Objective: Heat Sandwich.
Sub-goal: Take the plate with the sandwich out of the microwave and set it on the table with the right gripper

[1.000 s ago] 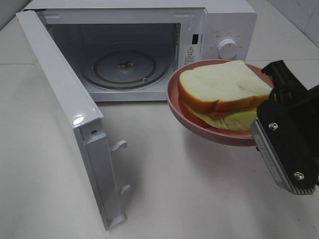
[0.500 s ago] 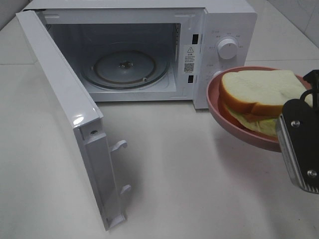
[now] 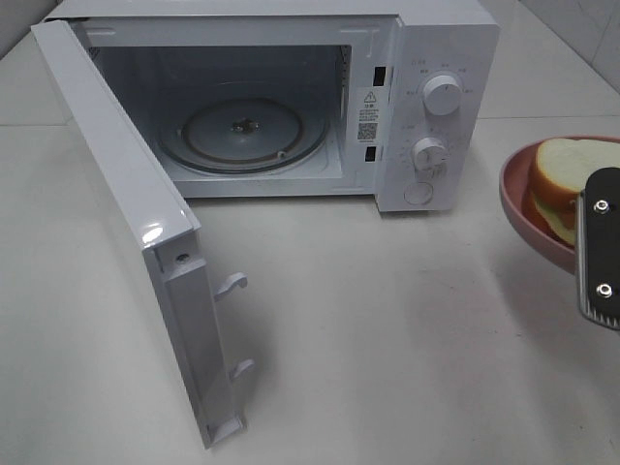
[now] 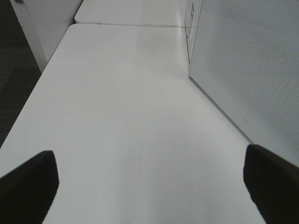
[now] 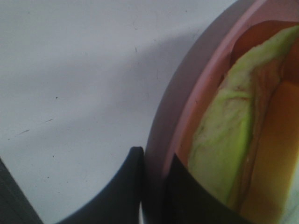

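Right gripper (image 5: 154,186): black jaws nearly closed, pinching the rim of the round, smooth pink plate (image 3: 518,208), held above the table at the right edge of the overhead view. On it, the soft white-bread sandwich (image 3: 562,184) with tan crust and pale green lettuce.

Risk: thin edge grip; a tilt could slide the sandwich off.

Left gripper (image 4: 149,186): jaws wide apart, empty, over the matte white table (image 4: 117,116).

Farther: boxy white microwave (image 3: 426,58), door open, glass turntable (image 3: 242,131) bare.

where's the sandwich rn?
On the pink plate at the far right edge of the exterior high view, right of the open microwave, with the right gripper shut on the plate rim. The sandwich is outside the oven.
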Controlling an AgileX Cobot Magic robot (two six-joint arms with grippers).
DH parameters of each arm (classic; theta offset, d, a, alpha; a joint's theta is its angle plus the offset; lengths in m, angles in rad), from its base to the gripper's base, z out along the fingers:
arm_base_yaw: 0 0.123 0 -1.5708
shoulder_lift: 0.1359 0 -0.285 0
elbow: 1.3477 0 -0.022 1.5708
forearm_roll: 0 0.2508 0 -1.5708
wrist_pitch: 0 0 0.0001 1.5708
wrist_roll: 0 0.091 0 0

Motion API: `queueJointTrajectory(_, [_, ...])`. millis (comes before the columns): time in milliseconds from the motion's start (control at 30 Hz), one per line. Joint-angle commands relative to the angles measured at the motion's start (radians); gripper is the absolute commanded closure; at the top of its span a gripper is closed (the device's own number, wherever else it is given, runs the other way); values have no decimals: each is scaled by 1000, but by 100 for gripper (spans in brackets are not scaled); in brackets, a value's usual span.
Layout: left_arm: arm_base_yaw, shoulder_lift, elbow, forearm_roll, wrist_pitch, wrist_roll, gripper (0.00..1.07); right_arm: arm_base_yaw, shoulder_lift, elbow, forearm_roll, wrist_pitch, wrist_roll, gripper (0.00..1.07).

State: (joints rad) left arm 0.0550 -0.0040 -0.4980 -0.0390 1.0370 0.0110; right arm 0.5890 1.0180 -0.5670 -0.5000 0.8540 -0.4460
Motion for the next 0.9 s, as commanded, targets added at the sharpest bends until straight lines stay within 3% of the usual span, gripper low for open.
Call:
queueJointTrajectory(33, [2, -25, 3, -4, -1, 2, 5, -5, -12, -1, -50, 18, 102, 107])
queueJointTrajectory(400, [2, -25, 3, -4, -1, 2, 5, -5, 55, -4, -113, 67, 368, 107])
queueJointTrajectory(633, [2, -25, 3, -4, -1, 2, 5, -5, 187, -4, -231, 73, 641, 107])
queueJointTrajectory(900, [2, -25, 3, -4, -1, 2, 5, -8, 318, -57, -267, 72, 824, 107])
